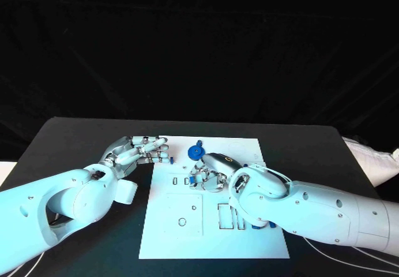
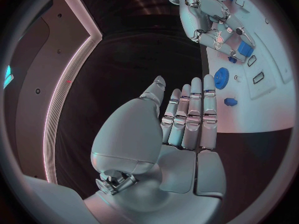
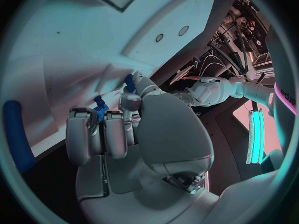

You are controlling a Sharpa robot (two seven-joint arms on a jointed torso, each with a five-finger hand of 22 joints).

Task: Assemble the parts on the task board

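Observation:
The white task board (image 1: 208,231) lies in the middle of the black table. A round blue part (image 1: 195,152) sits near its far edge, also visible in the left wrist view (image 2: 221,77), with a small blue part (image 2: 230,101) close by. My left hand (image 1: 137,151) hovers at the board's far left corner, its fingers (image 2: 190,119) straight, side by side and holding nothing. My right hand (image 1: 212,170) bends down over the board's upper middle. Its curled fingers (image 3: 93,134) and thumb pinch a small blue part (image 3: 99,105) above the board.
Several slots and holes mark the board's near half (image 1: 229,216). Another blue part (image 1: 262,224) peeks out beside my right forearm. A long blue piece (image 3: 19,139) lies on the board next to the right hand. Black table surface surrounds the board on both sides.

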